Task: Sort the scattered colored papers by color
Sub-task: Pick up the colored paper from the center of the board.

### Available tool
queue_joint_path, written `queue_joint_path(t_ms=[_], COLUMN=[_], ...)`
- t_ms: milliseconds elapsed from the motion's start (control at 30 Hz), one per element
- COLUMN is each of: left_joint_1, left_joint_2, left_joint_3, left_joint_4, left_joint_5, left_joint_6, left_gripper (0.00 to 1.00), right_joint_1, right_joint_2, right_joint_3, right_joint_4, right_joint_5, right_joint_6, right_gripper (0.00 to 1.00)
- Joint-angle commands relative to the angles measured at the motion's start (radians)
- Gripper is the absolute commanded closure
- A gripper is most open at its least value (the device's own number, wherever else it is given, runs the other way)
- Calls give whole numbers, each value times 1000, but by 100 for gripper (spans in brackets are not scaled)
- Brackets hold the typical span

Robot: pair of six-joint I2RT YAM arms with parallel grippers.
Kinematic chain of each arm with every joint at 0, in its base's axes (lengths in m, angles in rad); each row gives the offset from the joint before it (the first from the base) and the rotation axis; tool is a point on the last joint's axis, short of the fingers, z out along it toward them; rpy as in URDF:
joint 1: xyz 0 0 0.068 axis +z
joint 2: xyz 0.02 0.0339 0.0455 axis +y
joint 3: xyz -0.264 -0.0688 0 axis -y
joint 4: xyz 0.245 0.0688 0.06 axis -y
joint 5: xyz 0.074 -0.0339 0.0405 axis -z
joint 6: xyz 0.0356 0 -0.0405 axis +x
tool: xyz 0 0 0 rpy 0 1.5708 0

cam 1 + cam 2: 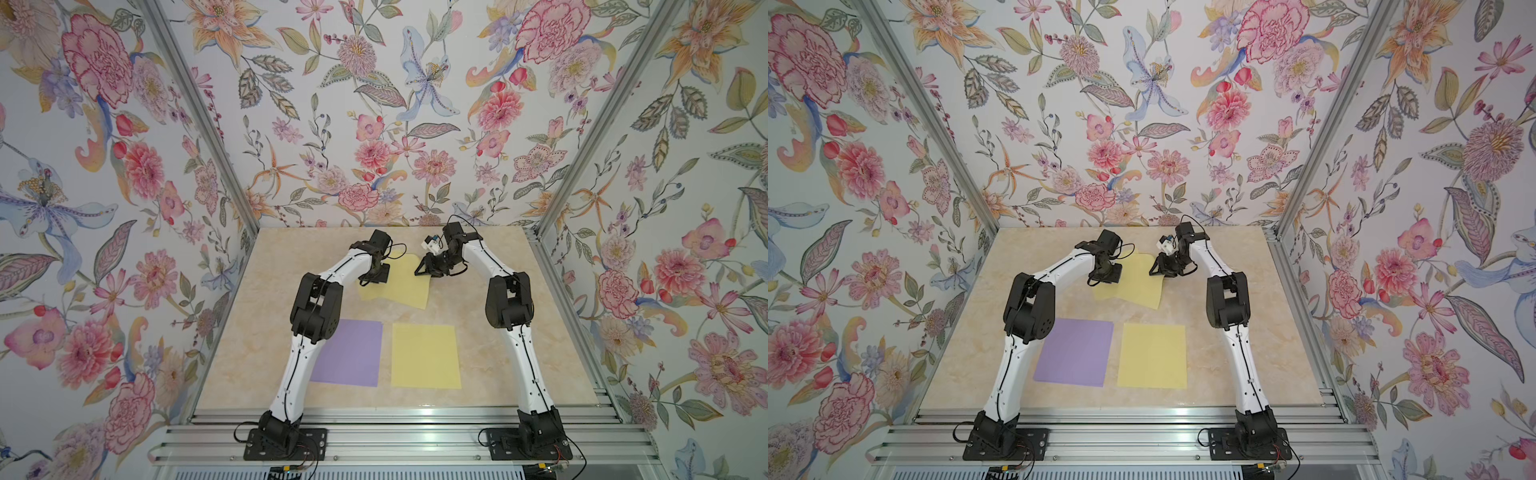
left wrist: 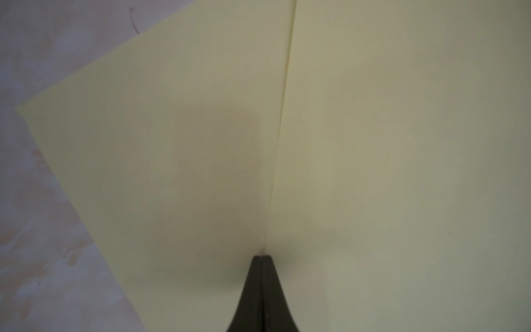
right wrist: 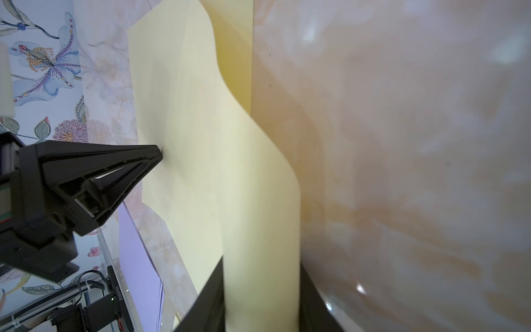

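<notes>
Looking from the left side of the table, I see the purple sheet (image 1: 347, 353) lying flat near the front, and nothing touches it. The left arm hides one corner of it in both top views.

Further back, the left gripper (image 2: 261, 260) has its fingers pressed together. The closed tip pushes down on the far yellow papers, exactly at the line where the upper yellow sheet (image 1: 409, 286) overlaps the lower yellow sheet (image 1: 368, 293). I cannot tell which of the two it really pins.

The near yellow sheet (image 1: 426, 355) lies flat just beside the purple one, not touching it.

The right gripper (image 3: 261, 263) stands at the right edge of the upper sheet. This edge is curled up from the tabletop (image 3: 402, 143) and passes between the fingers (image 3: 214, 290). They stand apart on both sides of it and, as far as I see, are not pinching it yet.

I judge several risks from here:
- If the left tip pins the upper sheet, pulling would buckle or tear it.
- If it pins neither sheet firmly, both may slide away together.
- A pinch on such thin, bent paper can crease it or let it slip out.
- A hanging sheet carried forward could push the sorted yellow one out of place.
</notes>
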Motion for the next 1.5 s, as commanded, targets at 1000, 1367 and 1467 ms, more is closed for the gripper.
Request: queue_joint_path(t_ms=[1000,1367,1467], left_joint_1=[-130,-238,-269], left_joint_2=[-467,-327,-234], left_joint_3=[-1078,-1178,-1167], left_joint_4=[1759,2084,2189], left_joint_5=[382,151,85], left_joint_6=[-1151,-1432,-1542], left_gripper=[29,32,34], right_joint_1=[-3,-11,-12], right_joint_2=[-342,-344,-339], right_joint_3=[-221,-198,-196], right_joint_4=[235,253,250], right_joint_5=[100,101,97], right_joint_6=[344,361,360], right_gripper=[74,74,74])
